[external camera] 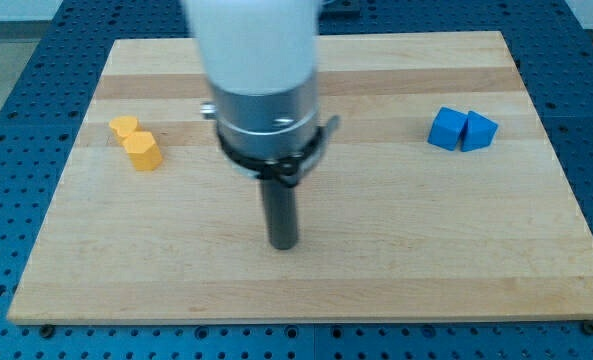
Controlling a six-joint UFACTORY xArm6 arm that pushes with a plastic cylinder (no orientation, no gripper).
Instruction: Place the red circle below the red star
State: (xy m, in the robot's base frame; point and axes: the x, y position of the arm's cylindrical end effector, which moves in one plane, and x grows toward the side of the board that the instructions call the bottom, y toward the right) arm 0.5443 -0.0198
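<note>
My arm's white and grey body fills the upper middle of the camera view and hides the red circle, the red star and the green blocks. My tip (282, 245) rests on the wooden board (426, 250) in its lower middle, well away from every block that shows. The tip stands below the hidden red blocks in this view.
Two yellow blocks (136, 142) sit touching near the board's left edge. Two blue blocks (461, 130) sit side by side near the right edge. A blue perforated table (16, 70) surrounds the board.
</note>
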